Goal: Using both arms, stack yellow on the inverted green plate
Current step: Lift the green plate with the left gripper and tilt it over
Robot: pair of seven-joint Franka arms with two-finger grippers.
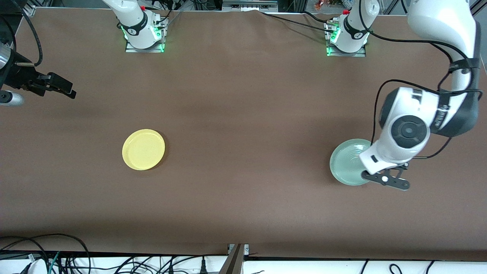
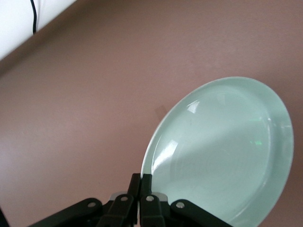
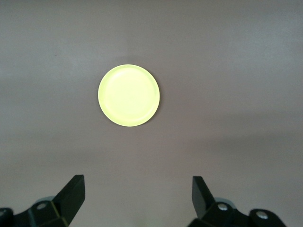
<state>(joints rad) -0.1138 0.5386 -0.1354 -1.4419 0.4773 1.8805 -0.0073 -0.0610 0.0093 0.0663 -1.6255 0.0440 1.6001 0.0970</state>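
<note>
Mint-green plate (image 1: pixel 348 161) tilted in left claw (image 2: pixel 140 189)

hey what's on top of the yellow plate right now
Nothing. The round, shallow yellow plastic plate lies bare and rim-up on the brown table. The pale green plate is apart, at the left arm's end, pinched at its rim by the left claw. The right claw hangs open.

A big brown table (image 1: pixel 243 95) holds one plate. The yellow plate (image 1: pixel 143 149) lies flat on it with its hollow side up. The green plate (image 1: pixel 348 161) is held up well apart from the yellow plate, toward the left arm's end of the table. The two arm bases stand farther from the front camera than the yellow plate.
</note>
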